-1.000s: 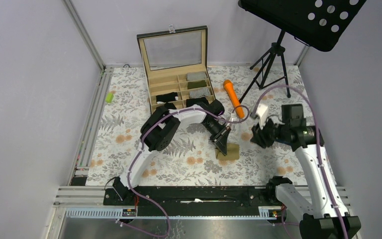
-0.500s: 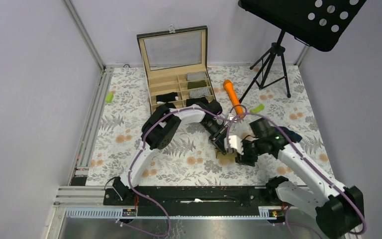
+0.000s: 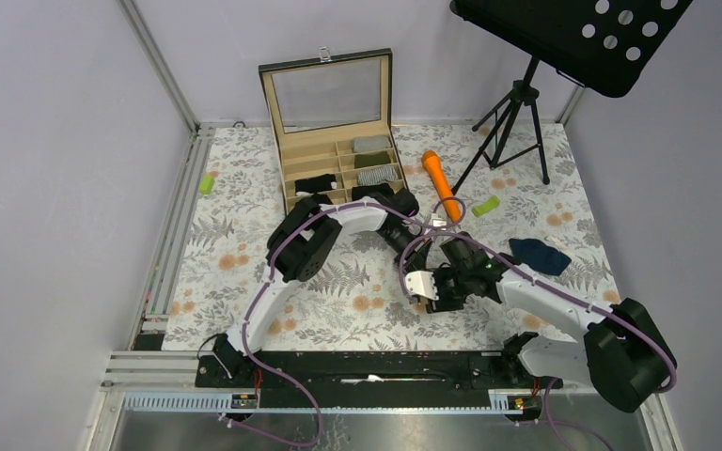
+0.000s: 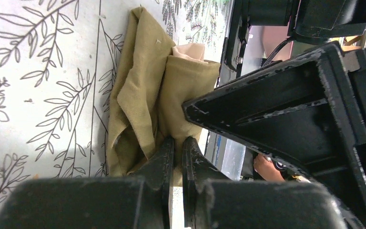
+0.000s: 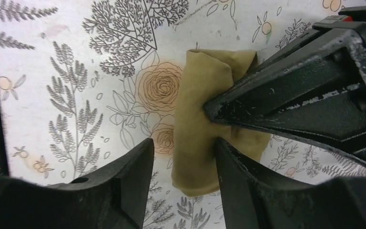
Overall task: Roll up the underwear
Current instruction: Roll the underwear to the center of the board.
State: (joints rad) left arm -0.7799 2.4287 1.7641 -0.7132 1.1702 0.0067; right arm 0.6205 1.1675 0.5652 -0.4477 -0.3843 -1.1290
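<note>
The olive-tan underwear (image 4: 140,95) lies folded into a thick band on the floral cloth. My left gripper (image 4: 175,144) is shut on one end of it. In the right wrist view the same underwear (image 5: 202,100) runs lengthwise between the fingers of my open right gripper (image 5: 183,145), closer to the right finger, with the left gripper (image 5: 286,98) pinching its far end. From above, both grippers meet mid-table, the left gripper (image 3: 417,263) just behind the right gripper (image 3: 432,287), and they hide that garment. A navy underwear (image 3: 538,255) lies crumpled to the right.
An open wooden box (image 3: 338,155) with filled compartments stands at the back. An orange stick (image 3: 442,185) and a light-green cylinder (image 3: 487,204) lie behind the grippers. Another green cylinder (image 3: 207,183) is at the far left. A tripod music stand (image 3: 517,103) stands at the back right.
My right arm swung in from the right and came down beside the left gripper over the olive-tan underwear. The navy underwear now shows where that arm was. The left arm stayed put.
</note>
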